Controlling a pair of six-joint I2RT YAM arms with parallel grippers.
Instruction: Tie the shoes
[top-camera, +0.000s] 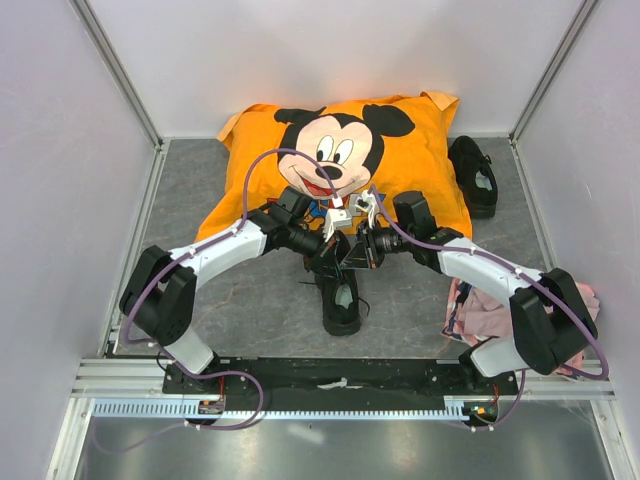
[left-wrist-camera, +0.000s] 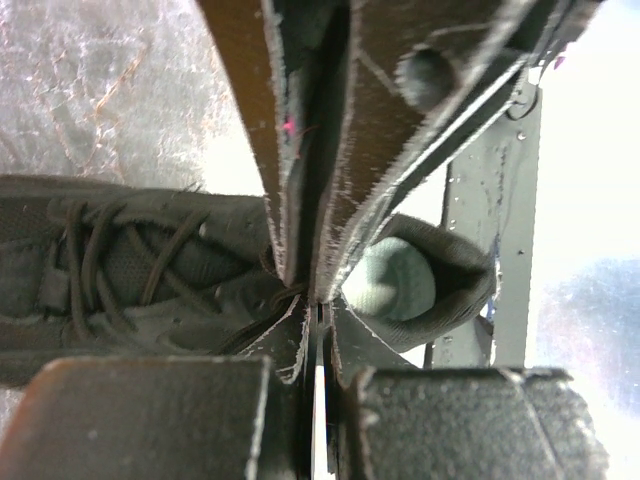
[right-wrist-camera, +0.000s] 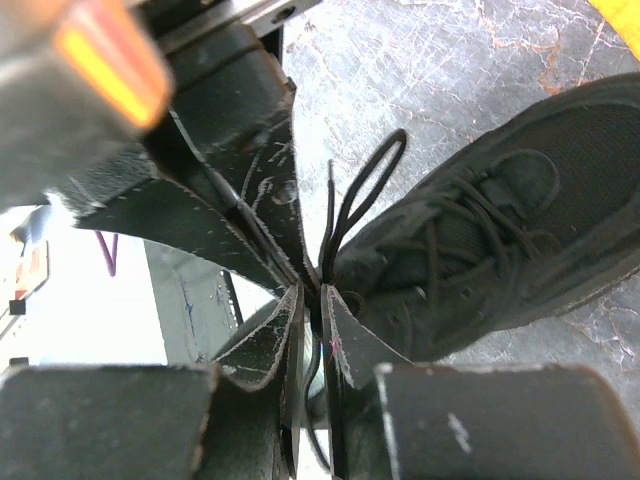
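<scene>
While the left hand (left-wrist-camera: 317, 312) and right hand (right-wrist-camera: 312, 305) meet over the near shoe (top-camera: 341, 300), we see one lace loop (right-wrist-camera: 365, 190) standing but no finished bow. The left is pressed together at the laces; whether the right pinches, we cannot tell. The far-right shoe (top-camera: 474, 175) is yet to do, we judge.

no words, brands or numbers can be read anywhere in these views.

Left arm (top-camera: 215, 250) and right arm (top-camera: 482, 262) both reach inward from their bases, forearms converging at centre; left gripper (left-wrist-camera: 318, 308) fully closed, tips pressed together; right gripper (right-wrist-camera: 313, 298) meets it tip to tip, jaws parted by a narrow slit.
</scene>
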